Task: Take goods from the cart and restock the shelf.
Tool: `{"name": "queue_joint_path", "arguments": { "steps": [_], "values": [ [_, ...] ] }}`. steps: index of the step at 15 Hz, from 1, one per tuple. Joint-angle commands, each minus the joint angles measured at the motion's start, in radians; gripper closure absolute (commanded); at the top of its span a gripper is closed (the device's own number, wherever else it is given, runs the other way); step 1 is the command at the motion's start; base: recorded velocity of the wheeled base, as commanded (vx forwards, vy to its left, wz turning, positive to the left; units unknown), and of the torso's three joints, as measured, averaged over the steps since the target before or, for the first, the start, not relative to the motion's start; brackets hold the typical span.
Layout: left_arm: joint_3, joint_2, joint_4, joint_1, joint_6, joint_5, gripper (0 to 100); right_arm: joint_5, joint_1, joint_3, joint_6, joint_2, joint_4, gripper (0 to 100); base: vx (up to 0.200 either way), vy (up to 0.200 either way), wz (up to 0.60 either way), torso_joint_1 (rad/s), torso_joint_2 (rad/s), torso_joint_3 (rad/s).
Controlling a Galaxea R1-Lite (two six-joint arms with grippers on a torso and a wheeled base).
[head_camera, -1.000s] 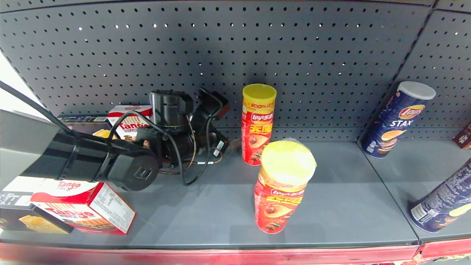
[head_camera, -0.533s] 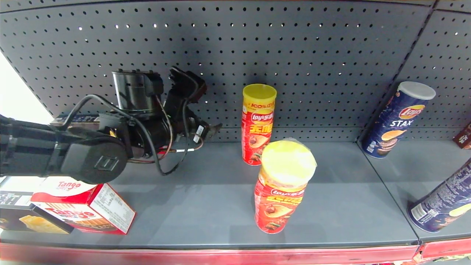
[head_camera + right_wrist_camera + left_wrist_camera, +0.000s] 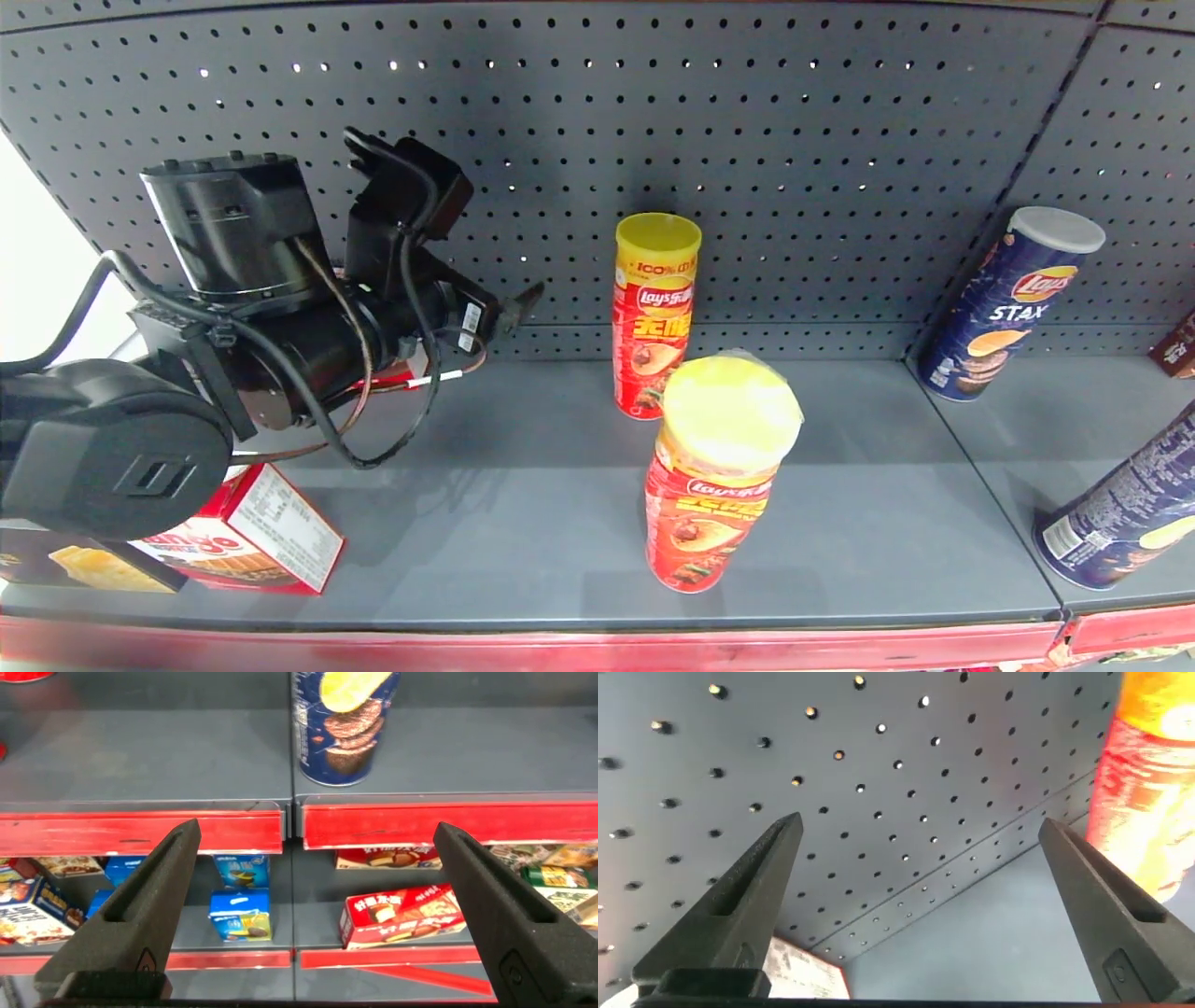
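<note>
Head view: a grey shelf (image 3: 523, 551) with a pegboard (image 3: 747, 121) behind it. Two red cans stand upright near the middle, the back can (image 3: 655, 317) close to the pegboard and the front can (image 3: 717, 476) nearer the shelf's red edge, with a gap between them. Two blue cans (image 3: 1010, 303) stand further right, and a red wafer box (image 3: 257, 546) lies at the front left corner. The left wrist view looks along the left tool (image 3: 920, 826) at the pegboard. Part of a red can (image 3: 1150, 775) shows beyond one finger, and a box corner (image 3: 805, 971) low beside the other. The right wrist view takes in a different area: the shelf's red front strip (image 3: 439, 823), a blue can (image 3: 344, 723) standing just behind it, and a lower shelf holding small blue boxes (image 3: 240, 917) and red packs (image 3: 402, 913). The left arm (image 3: 280, 327) comes in from the left and hangs above the shelf close to the pegboard. Its tool points toward the back can, apart from it, with fingers spread wide and nothing between them. The right tool (image 3: 318, 831) faces the shelf front from outside, fingers also spread wide and empty.
</note>
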Motion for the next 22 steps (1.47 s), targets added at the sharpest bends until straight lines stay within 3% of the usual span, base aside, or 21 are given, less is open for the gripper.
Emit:
{"name": "queue_joint_path", "arguments": {
  "steps": [1,2,3,4,5,9,12,17,22],
  "values": [
    [0.017,-0.025,-0.005,-0.001,-0.001,0.000,0,-0.005,0.000,0.000,-0.002,0.001,-0.001,0,0.000,0.000,0.00,0.000,0.00,0.000],
    [0.025,-0.026,-0.005,-0.001,-0.004,0.000,0,0.000,-0.001,-0.037,0.001,0.003,-0.009,0,0.000,0.000,0.00,0.000,0.00,0.000],
    [0.039,-0.034,-0.005,-0.001,-0.015,0.000,0,0.000,-0.009,-0.261,0.029,0.170,-0.004,0,0.000,0.000,0.00,0.000,0.00,0.000],
    [0.039,-0.037,-0.005,-0.001,-0.016,0.000,0,0.000,-0.007,-0.293,0.038,0.202,-0.002,0,0.000,0.000,0.00,0.000,0.00,0.000],
    [0.040,-0.046,-0.015,0.005,-0.021,0.000,0,0.032,0.017,-0.433,0.103,0.391,-0.009,0,0.000,0.000,0.00,0.000,0.00,0.000],
    [0.053,-0.048,-0.021,0.005,-0.021,0.000,0,0.129,0.131,-0.629,-0.014,0.629,-0.004,0,0.000,0.000,0.00,0.000,0.00,0.000],
    [0.086,-0.057,-0.028,0.011,-0.021,0.000,0,0.152,0.292,-0.807,-0.100,0.894,-0.007,0,0.000,0.000,0.00,0.000,0.00,0.000],
    [0.111,-0.080,-0.028,0.031,-0.024,0.000,0,0.146,0.450,-0.851,-0.128,1.155,-0.200,0,0.000,0.000,0.00,0.000,0.00,0.000],
    [0.137,-0.100,-0.030,0.049,-0.041,0.000,0,0.144,0.500,-0.842,-0.129,1.264,-0.240,0,0.000,0.000,0.00,0.000,0.00,0.000]
  ]
}}
